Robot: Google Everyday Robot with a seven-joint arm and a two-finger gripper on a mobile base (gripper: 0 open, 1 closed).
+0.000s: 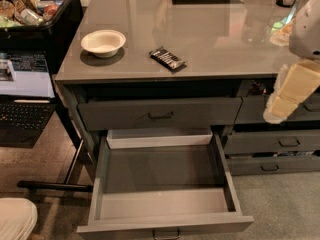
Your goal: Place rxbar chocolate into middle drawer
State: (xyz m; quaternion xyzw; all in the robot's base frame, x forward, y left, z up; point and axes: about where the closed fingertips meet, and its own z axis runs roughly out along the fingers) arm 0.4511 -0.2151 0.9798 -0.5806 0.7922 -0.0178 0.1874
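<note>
The rxbar chocolate [168, 58], a small black bar, lies flat on the grey counter [210, 34], near its front edge and to the right of a white bowl [103, 42]. Below the counter the middle drawer [160, 170] is pulled wide open, and its pale grey floor is bare. Its dark handle [166, 233] shows at the bottom edge. My gripper [286, 98], with cream-coloured fingers, hangs at the right edge of the view. It is in front of the counter's right side, well right of the bar and above the level of the drawer. It holds nothing that I can see.
The shallower top drawer [160, 114] is shut above the open one. Narrower grey drawers [280, 144] stack at the right. A black bin of snacks [35, 6] and a laptop [20, 109] stand at the left. A black frame bar [55, 185] lies on the floor.
</note>
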